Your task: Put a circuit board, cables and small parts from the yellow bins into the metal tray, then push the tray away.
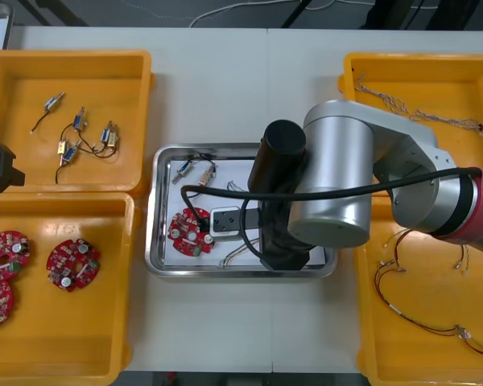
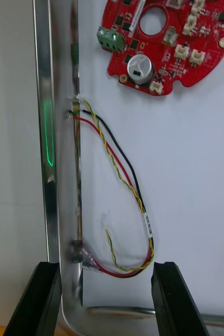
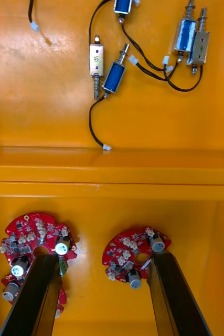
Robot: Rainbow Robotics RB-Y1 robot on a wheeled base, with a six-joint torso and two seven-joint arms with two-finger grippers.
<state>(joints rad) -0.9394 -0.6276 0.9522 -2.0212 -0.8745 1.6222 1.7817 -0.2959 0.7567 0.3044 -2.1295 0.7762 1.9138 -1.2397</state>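
The right pincer (image 2: pixel 105 268), spread, hovered over the metal tray (image 2: pixel 51 157), straddling the looped end of a red and yellow cable (image 2: pixel 123 173) that lay lengthwise along the tray wall, pointing toward the circuit board (image 2: pixel 164 42). The left pincer (image 3: pixel 104 260), spread, hovered above the yellow bins (image 3: pixel 112 168).

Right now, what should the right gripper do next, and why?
Probably reach down and close on the cable. The right gripper is open, and the cable lies loose on the tray floor between its fingers, near the board, so it can be gripped. The left gripper hangs open over a bin.
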